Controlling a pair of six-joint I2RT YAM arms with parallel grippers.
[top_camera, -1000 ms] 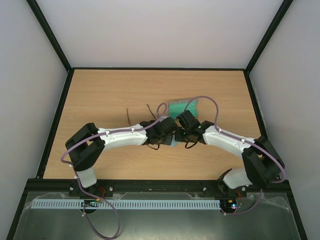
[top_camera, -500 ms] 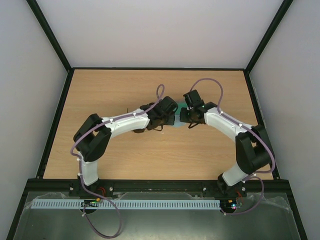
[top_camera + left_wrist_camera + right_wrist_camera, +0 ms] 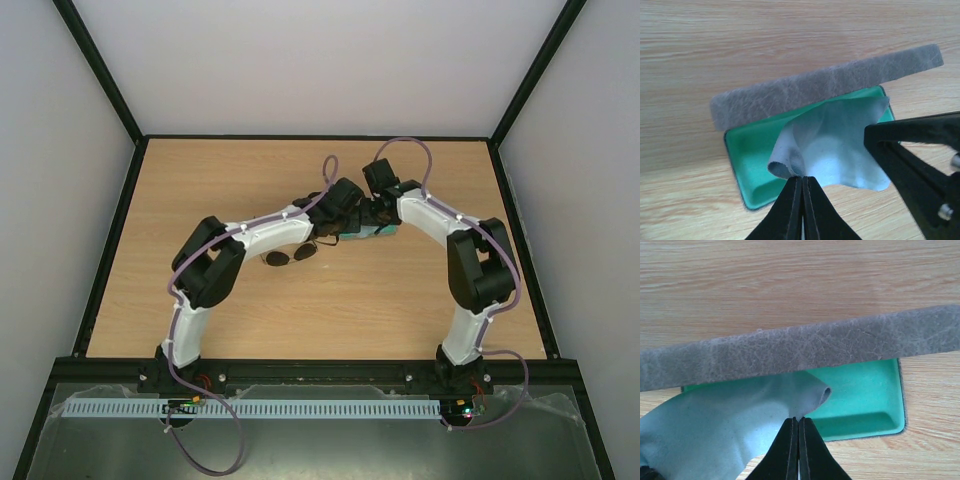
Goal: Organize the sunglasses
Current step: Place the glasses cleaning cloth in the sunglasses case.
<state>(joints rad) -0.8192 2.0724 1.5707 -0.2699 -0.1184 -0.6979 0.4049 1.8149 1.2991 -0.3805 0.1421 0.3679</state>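
Left gripper (image 3: 802, 182) jaws pinched shut on the cloth (image 3: 835, 145). Right gripper (image 3: 798, 422) jaws also shut on the cloth. Cloth drapes into the open case (image 3: 747, 150) just ahead of both. Sunglasses (image 3: 290, 255) lie on the table (image 3: 200, 190) behind the left jaws, apart from the case.

The right gripper (image 3: 798, 422) has its two dark fingers pressed together, the tips pinching the near edge of a blue-grey cloth (image 3: 725, 427). The cloth lies partly inside an open case (image 3: 860, 395) with a green lining and spills out over the case's near rim toward the lower left. The case's grey lid (image 3: 800, 352) stands up along the far side, spanning the whole picture. Everything sits on a light wooden table (image 3: 790, 280).
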